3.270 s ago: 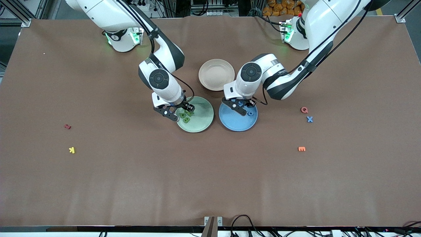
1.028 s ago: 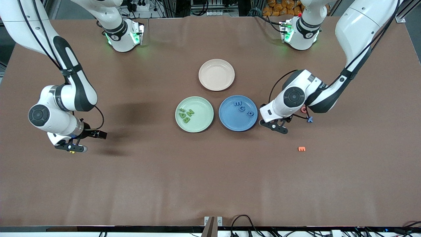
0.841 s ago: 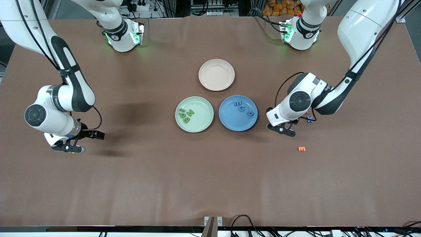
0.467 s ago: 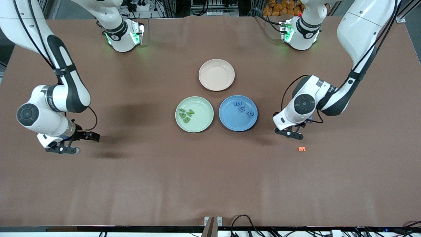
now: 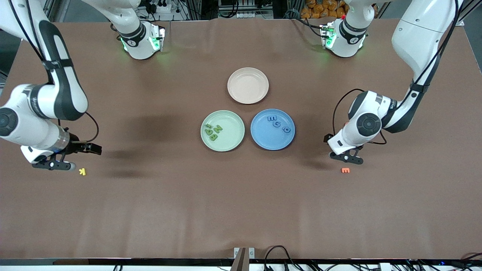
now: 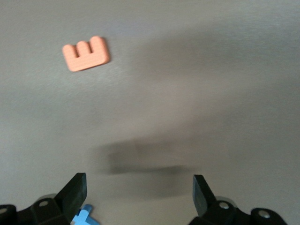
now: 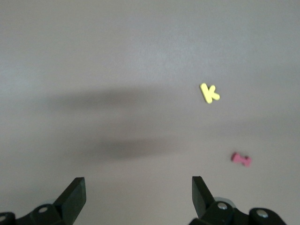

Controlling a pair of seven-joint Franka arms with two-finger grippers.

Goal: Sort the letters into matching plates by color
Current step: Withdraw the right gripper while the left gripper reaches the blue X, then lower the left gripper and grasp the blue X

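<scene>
Starting at the right arm's end of the frame: right gripper (image 5: 52,165) hovers fairly high over bare table w/ jaws wide open, holding nothing. The yellow K (image 5: 82,172) lies just beside it, lower in the frame, and the right wrist view shows a small red letter (image 7: 241,159) near that K. Neither colour matches the green or blue plate, so imo this arm has nothing obvious to fetch here. It should check for stray greens before committing and not grab the K by reflex. Mid-frame: green plate (image 5: 234,142) holds the green letters (image 5: 213,131), four as far as I can tell, bunched on its right-arm side. Just beside it, the blue plate (image 5: 269,142) holds the blue letters (image 5: 278,123). Only three are seen, in its upper part. Above both, upper centre of the frame, the beige plate (image 5: 248,75) is empty. Toward the left arm's end: left gripper (image 5: 346,158) is also open and empty, low over the table just above the orange E (image 5: 345,170). The left wrist view shows a blue bit (image 6: 83,217) right by one finger, prob. the fourth blue letter. To do this step well, skip the E and re-centre so the blue piece sits between the fingers. Then drop straight down and close gently, since it's tiny and could get nudged away.
</scene>
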